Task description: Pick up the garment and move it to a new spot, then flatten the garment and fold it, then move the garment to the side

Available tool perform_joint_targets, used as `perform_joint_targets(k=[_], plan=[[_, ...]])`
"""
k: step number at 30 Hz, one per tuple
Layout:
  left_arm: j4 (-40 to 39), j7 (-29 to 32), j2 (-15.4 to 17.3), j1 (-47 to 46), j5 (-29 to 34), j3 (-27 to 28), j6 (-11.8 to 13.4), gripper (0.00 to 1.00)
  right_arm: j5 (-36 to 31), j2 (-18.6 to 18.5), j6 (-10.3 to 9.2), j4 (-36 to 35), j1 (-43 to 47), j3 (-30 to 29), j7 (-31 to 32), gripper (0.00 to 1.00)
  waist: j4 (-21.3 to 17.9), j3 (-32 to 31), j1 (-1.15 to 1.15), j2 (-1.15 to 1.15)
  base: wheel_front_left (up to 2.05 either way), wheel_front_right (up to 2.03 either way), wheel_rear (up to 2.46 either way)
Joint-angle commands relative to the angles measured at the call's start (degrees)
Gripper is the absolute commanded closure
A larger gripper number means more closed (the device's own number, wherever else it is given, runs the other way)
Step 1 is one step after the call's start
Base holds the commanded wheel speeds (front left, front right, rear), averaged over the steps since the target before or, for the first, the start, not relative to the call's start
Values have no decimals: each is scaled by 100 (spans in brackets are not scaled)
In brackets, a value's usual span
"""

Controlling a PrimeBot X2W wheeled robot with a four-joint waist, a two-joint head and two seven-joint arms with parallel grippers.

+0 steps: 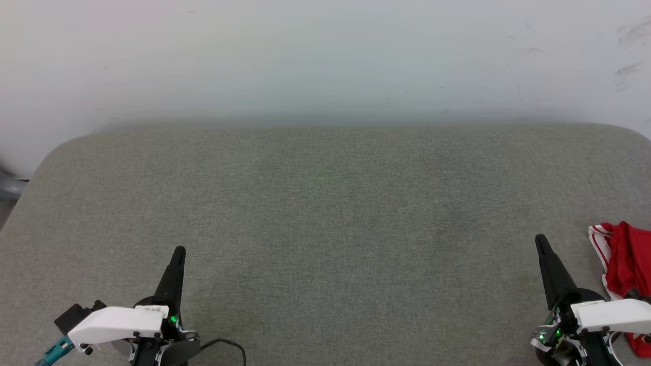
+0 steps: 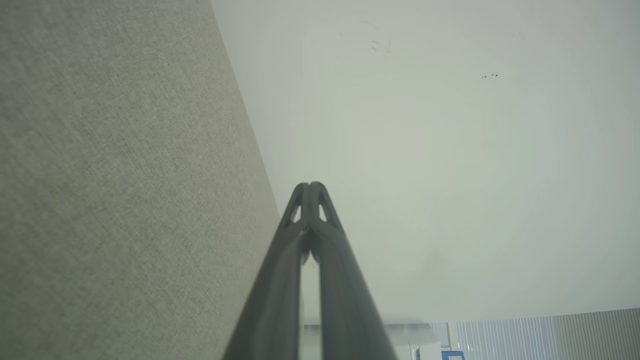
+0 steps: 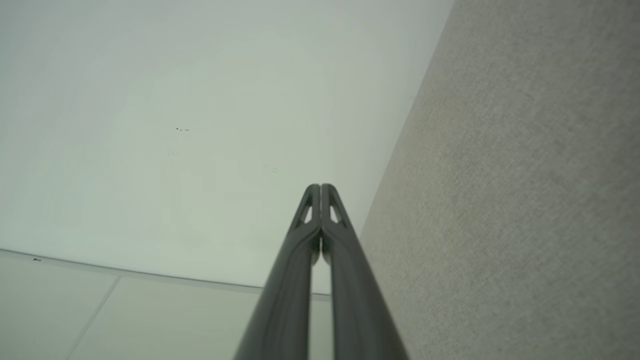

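A: Where's the garment (image 1: 624, 256)?
B: Lower right of the head view. A bunched red heap on the grey padded surface (image 1: 325, 203), cut off by the right frame edge, with white striped trim at its upper left.
A: Jaws?
B: Both closed and empty. The right gripper (image 1: 540, 240) has its fingers pressed tip to tip, and so does the left gripper (image 1: 179, 250).
A: Nearer arm?
B: Right, easily. The heap sits just beside the right gripper, off to the right of its fingers, partly behind the white wrist housing (image 1: 610, 312). The left gripper is at lower left, well apart, with the whole surface between.
A: Long axis?
B: The visible part runs top to bottom along the edge. It's crumpled and cropped, so I can't tell the true axis.
A: Next move?
B: My guess is the right arm goes sideways toward the right edge, not forward. The jaws need to open first.
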Motion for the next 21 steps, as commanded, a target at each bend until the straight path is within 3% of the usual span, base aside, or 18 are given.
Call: perform_joint_targets(k=[1,21], plan=[[8,47,-9,-100,-123,43,-42,100,150,-16,-1,38,-138,-10,15,100,-1,4,0,0,0,0,0],[70,245,-112,-178,-775,186,-109,100,883,1,-2,270,-298,-27,60,100,-16,45,0,0,0,0,0]])
